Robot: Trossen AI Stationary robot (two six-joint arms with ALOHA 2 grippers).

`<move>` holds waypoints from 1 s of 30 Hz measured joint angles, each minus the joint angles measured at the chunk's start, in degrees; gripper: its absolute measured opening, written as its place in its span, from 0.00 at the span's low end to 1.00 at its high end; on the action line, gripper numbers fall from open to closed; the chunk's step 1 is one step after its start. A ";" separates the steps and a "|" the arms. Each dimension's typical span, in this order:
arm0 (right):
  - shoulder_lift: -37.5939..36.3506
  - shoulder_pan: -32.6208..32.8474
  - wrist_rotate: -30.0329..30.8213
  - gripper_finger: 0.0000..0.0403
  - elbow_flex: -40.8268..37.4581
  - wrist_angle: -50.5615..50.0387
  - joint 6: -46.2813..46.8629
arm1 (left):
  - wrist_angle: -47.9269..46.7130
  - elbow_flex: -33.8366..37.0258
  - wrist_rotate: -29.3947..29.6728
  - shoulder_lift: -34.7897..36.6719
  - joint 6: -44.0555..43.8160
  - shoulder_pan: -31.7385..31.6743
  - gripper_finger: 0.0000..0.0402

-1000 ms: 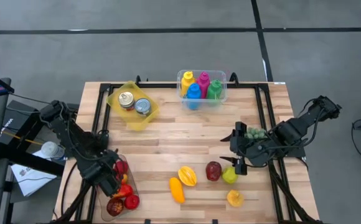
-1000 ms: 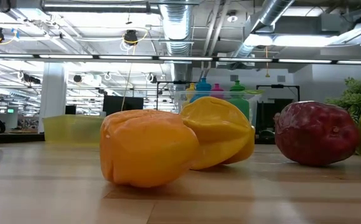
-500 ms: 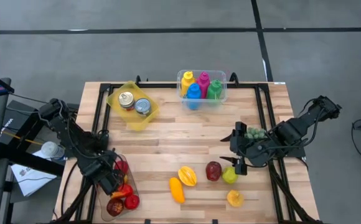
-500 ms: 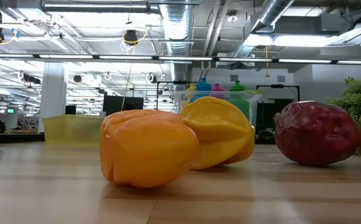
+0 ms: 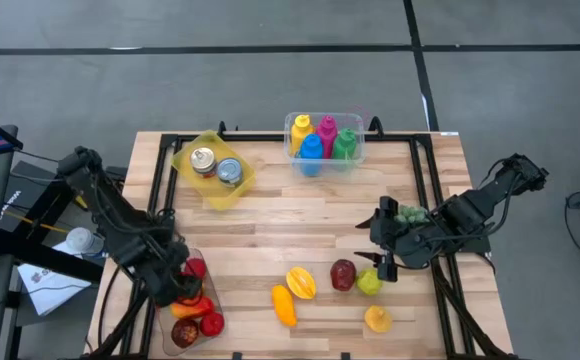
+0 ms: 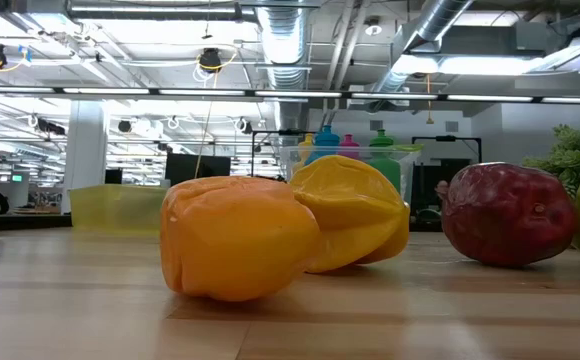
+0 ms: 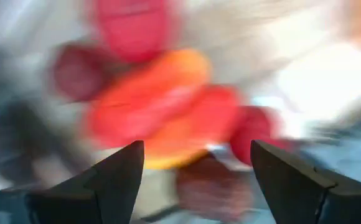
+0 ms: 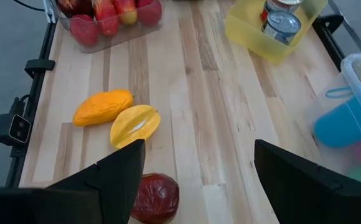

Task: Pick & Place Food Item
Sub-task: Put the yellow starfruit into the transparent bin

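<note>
Loose food lies on the table's near right part: an orange mango [image 5: 283, 305], a yellow starfruit [image 5: 301, 282], a dark red fruit [image 5: 343, 274], a green fruit [image 5: 369, 282] and a yellow-orange fruit [image 5: 377, 318]. My left gripper [image 5: 178, 288] hangs open over a clear bin [image 5: 192, 262] of red and orange fruit at the near left; its wrist view shows those fruits [image 7: 168, 106] blurred between the fingers. My right gripper [image 5: 368, 242] is open, just far of the red and green fruits. In the right wrist view the red fruit [image 8: 155, 196] lies ahead, between the fingers.
A yellow bin of cans [image 5: 215, 168] sits at the far left, a clear bin of coloured bottles [image 5: 325, 140] at the far middle. A green bunch [image 5: 407, 213] shows beside the right wrist. Bare wood stretches across the table's middle [image 5: 290, 225].
My left arm has shifted over the clear bin, its elbow swinging toward the table's far edge, and its wrist view is blurred by motion. The right arm and the loose fruits have kept still.
</note>
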State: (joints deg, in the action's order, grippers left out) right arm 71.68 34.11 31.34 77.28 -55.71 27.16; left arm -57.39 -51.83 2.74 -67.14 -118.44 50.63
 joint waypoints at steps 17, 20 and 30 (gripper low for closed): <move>0.00 3.02 -1.43 0.73 0.00 -2.13 2.88 | 61.09 -0.13 33.52 -11.81 75.98 -10.84 0.70; 0.00 3.02 -1.40 0.73 0.00 -1.97 3.15 | 66.96 -0.13 27.51 -16.15 83.49 -16.46 0.70; 0.00 3.02 -1.29 0.73 0.00 -1.59 5.97 | 74.19 -1.42 9.07 -26.63 102.70 -29.48 0.70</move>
State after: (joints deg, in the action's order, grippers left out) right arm 71.68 37.12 30.05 77.28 -57.30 33.14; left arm 16.80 -53.25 11.82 -93.77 -15.75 21.15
